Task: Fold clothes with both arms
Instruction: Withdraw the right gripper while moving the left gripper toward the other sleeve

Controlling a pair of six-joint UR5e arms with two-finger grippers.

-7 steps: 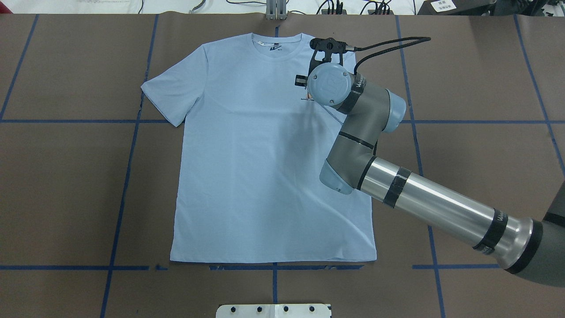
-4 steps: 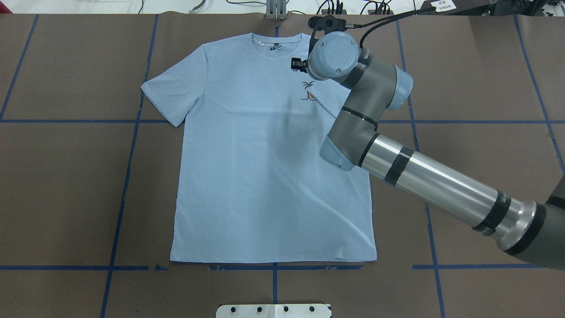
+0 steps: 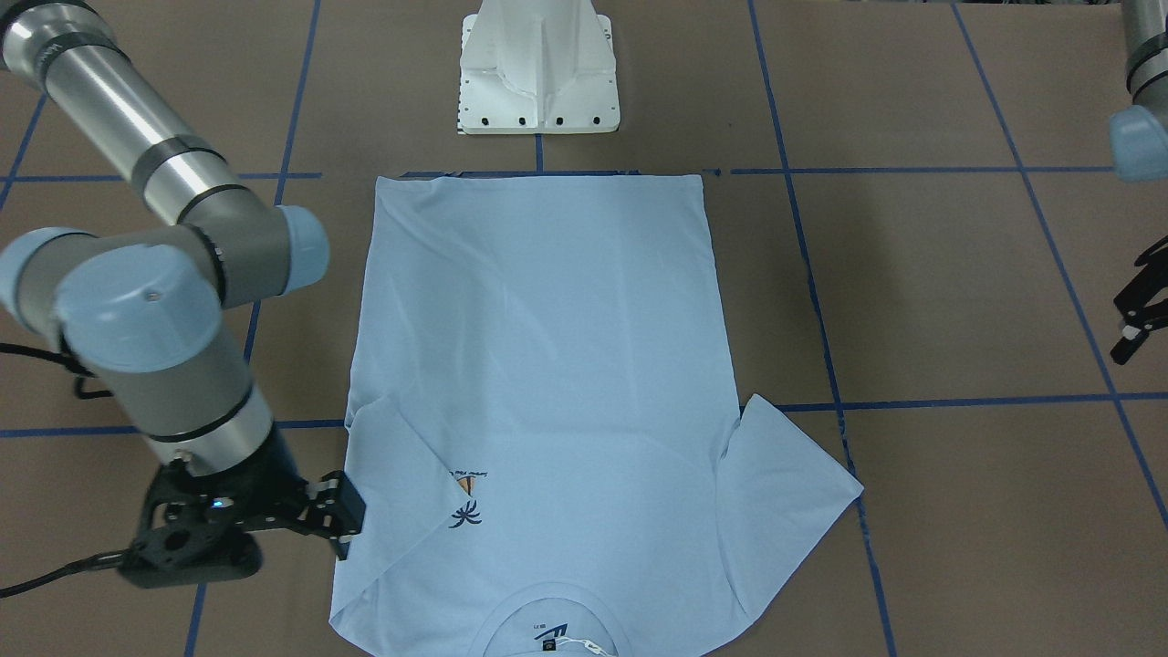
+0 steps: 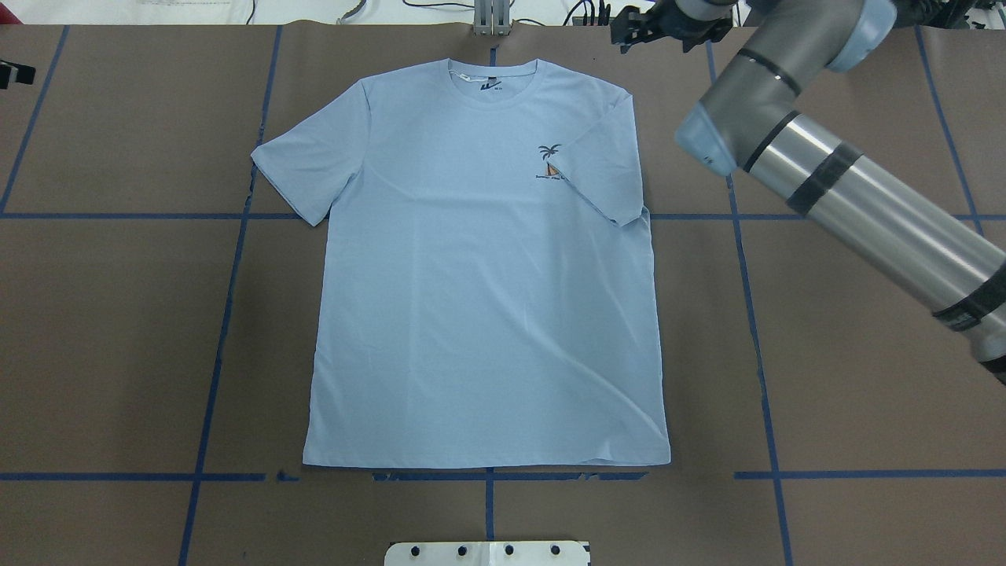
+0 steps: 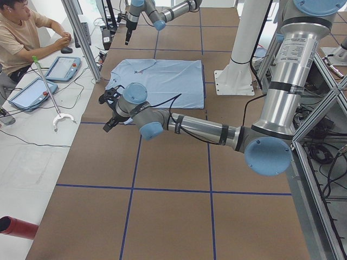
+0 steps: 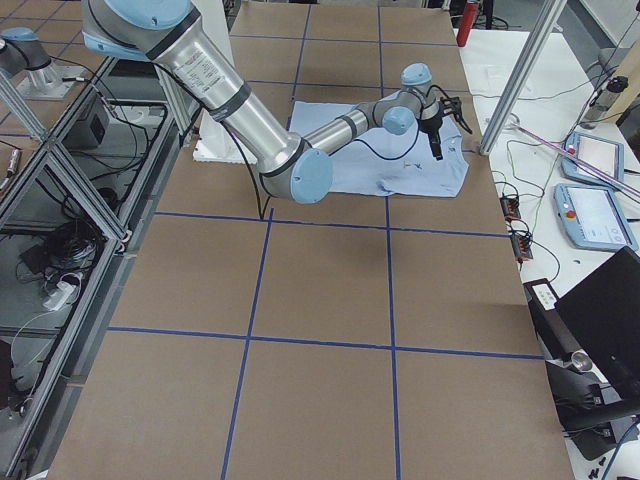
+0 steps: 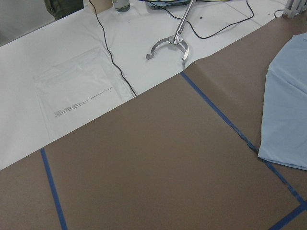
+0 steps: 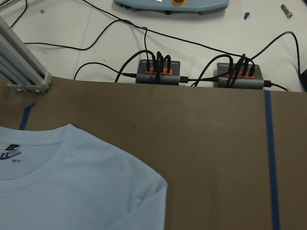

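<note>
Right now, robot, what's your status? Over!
Right gripper raised beside the T-shirt, holding nothing. Left gripper off to the side, clear of it. T-shirt flat, one sleeve folded in, other out. Nothing in the way.

Light blue T-shirt (image 4: 471, 299), brown table (image 4: 864, 354), blue gridlines (image 4: 212, 354)

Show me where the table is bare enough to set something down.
Widest bare paper: on the robot's left of the T-shirt, between its sleeve and the left hand. Also beside the hem on the right. Crowded: the far right corner, where the right hand hangs by the folded sleeve.
</note>
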